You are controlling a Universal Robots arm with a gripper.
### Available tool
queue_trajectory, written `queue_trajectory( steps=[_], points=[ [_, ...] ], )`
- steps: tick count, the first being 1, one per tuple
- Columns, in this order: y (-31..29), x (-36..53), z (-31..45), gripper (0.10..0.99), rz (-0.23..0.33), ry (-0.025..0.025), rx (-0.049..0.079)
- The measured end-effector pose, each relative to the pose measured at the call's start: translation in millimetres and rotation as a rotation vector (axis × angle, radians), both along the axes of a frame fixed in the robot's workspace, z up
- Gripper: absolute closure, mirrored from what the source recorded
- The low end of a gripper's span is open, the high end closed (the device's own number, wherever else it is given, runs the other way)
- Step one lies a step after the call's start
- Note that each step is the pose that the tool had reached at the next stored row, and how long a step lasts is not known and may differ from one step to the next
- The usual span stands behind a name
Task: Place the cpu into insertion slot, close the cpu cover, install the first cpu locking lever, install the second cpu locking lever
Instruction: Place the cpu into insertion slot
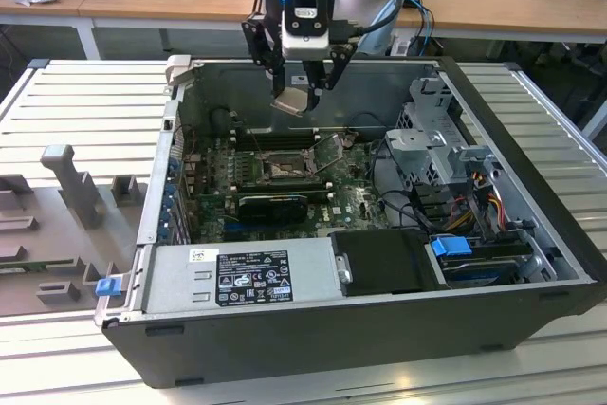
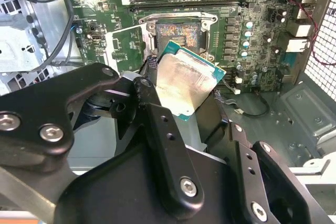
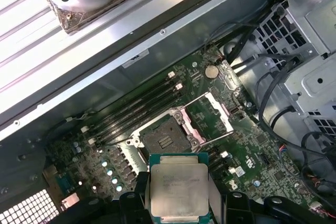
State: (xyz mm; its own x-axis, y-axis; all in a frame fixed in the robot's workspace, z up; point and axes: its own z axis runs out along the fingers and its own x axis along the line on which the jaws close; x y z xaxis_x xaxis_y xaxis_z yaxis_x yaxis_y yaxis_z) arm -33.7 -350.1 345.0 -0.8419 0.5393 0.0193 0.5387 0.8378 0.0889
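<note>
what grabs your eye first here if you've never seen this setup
The gripper hangs over the open computer case, holding the cpu by its edges. On the green board below, the insertion slot lies bare, with the cpu cover flipped open beside it.

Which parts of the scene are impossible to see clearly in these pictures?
Silver-grey square cpu: underside faces away in both wrist views; links of the black gripper hide one corner in the second wrist view.
Black-framed square insertion slot: pins too small in the exterior view; one edge sits behind the cpu in the second wrist view.
</note>
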Motion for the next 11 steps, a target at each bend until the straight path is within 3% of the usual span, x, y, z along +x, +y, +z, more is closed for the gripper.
queue_trajectory(
  steps=[11],
  points=[
    [0.0, 0.0, -1.4, 0.553, -0.034, 0.0, 0.0]
  ],
)
